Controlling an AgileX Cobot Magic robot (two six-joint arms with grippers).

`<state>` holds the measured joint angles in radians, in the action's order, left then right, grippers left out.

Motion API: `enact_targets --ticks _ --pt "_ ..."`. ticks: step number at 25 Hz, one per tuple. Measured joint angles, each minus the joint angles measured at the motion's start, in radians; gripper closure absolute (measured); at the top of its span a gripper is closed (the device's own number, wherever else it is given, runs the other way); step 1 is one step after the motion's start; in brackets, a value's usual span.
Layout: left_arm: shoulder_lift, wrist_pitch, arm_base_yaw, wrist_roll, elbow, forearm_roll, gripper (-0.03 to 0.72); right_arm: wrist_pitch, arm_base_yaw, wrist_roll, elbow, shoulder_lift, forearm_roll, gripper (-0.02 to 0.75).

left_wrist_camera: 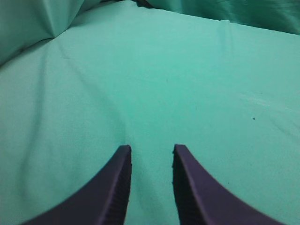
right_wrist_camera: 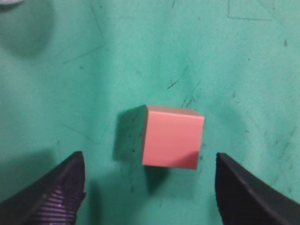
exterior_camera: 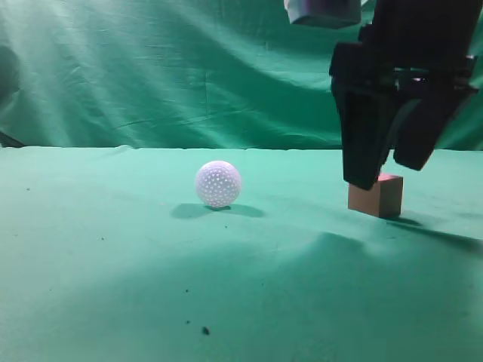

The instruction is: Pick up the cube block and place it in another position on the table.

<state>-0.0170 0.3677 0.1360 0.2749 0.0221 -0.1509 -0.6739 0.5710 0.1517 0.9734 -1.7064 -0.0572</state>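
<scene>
The cube block (exterior_camera: pixel 376 197) is a small reddish-brown cube resting on the green table (exterior_camera: pixel 113 264) at the right. In the right wrist view it (right_wrist_camera: pixel 172 137) lies just ahead of the fingertips. My right gripper (exterior_camera: pixel 385 173) hangs just above the cube, open wide and empty; in its wrist view (right_wrist_camera: pixel 149 161) the two dark fingers are far apart. My left gripper (left_wrist_camera: pixel 151 152) is open and empty over bare green cloth; it does not show in the exterior view.
A white dimpled ball (exterior_camera: pixel 218 184) sits on the table left of the cube, and its edge shows at the top left of the right wrist view (right_wrist_camera: pixel 9 2). A green backdrop (exterior_camera: pixel 151 68) hangs behind. Dark specks (exterior_camera: pixel 204 330) lie near the front.
</scene>
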Motion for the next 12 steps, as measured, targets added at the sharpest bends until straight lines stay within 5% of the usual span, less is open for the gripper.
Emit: enact_targets --ticks 6,10,12 --pt "0.000 0.000 0.000 0.000 0.000 0.000 0.453 0.045 0.000 -0.048 0.001 -0.047 -0.009 0.225" --pt "0.000 0.000 0.000 0.000 0.000 0.000 0.453 0.057 0.000 -0.102 0.001 -0.049 -0.034 0.455" --pt "0.000 0.000 0.000 0.000 0.000 0.000 0.453 0.048 0.000 -0.134 0.003 -0.049 -0.068 0.490"
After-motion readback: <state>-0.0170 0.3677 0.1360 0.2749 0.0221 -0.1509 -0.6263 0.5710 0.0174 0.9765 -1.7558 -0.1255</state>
